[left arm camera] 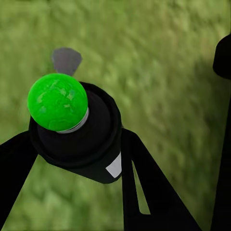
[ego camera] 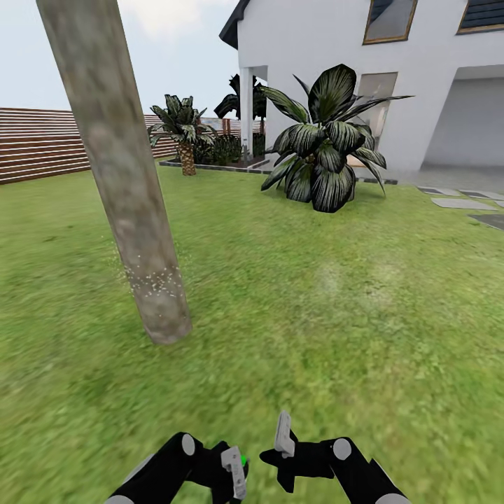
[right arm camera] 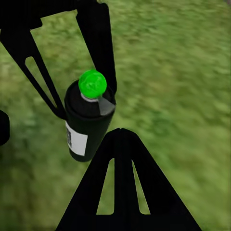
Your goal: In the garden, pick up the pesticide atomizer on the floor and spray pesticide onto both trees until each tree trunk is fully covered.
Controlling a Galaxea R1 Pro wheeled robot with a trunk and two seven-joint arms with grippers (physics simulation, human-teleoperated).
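The pesticide atomizer (left arm camera: 96, 130) is a dark cylinder with a white label and a round bright-green top. My left gripper (ego camera: 234, 472) is shut on it, low in the head view, where the green top (ego camera: 243, 461) just peeks out. In the right wrist view the atomizer (right arm camera: 86, 127) stands upright over the grass between the left gripper's black fingers (right arm camera: 98, 43). My right gripper (ego camera: 283, 435) hangs shut and empty just to the right of it. One tree trunk (ego camera: 126, 182), thick and pale grey, rises ahead on the left. White specks (ego camera: 150, 280) dot its lower part.
Grass lawn (ego camera: 336, 301) stretches ahead. A short palm (ego camera: 185, 133) and a large dark-leaved plant (ego camera: 322, 140) stand further back before a white house (ego camera: 420, 84). A brown slat fence (ego camera: 42, 143) runs at far left. Grey stepping stones (ego camera: 462, 203) lie at right.
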